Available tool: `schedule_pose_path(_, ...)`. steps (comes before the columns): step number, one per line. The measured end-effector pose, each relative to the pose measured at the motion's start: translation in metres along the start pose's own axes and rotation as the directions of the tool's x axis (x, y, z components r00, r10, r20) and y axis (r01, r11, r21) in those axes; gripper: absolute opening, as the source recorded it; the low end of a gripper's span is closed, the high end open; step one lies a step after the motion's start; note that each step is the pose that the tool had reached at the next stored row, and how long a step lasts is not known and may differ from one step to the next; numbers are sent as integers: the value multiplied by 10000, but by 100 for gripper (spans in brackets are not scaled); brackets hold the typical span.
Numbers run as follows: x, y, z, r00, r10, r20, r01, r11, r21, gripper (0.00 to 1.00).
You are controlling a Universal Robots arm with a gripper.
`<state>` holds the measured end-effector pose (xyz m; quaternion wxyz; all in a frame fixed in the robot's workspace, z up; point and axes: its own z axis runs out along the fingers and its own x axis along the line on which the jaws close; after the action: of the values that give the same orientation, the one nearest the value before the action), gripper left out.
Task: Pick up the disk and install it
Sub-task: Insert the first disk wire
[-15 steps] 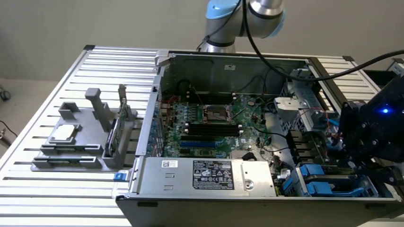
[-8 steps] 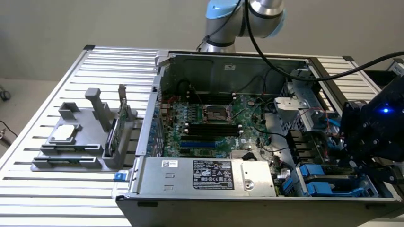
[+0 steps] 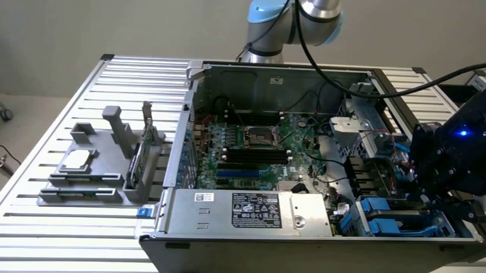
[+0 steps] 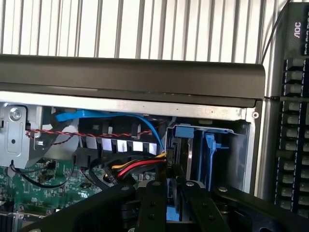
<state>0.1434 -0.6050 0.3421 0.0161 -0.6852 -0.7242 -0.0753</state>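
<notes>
In the wrist view my gripper (image 4: 174, 205) has its two black fingers (image 4: 153, 208) close together on the black plug at the end of the red, yellow and black power wires. It hangs right at the mouth of the drive bay (image 4: 193, 154) in a corner of the open computer case. In the exterior view the gripper (image 3: 427, 193) reaches down into the case at that view's right, just above the blue-railed bays (image 3: 378, 209).
Red, yellow and black power wires (image 4: 137, 169) and a blue data cable (image 4: 101, 116) run beside the bay. The case wall (image 4: 130, 79) rises behind it. A grey fixture (image 3: 95, 176) with a small silver processor chip (image 3: 79, 161) stands at the exterior view's left. A keyboard (image 4: 294, 121) lies outside the case.
</notes>
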Motion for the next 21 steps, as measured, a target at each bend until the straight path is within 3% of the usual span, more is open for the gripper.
schedule_pose_path(5, -6, -1, 7, 10000, 60, 23, -60, 10000, -7, 18)
schedule_pose_path(21, -30, -5, 34, 10000, 67, 21, -67, 10000, -8, 18)
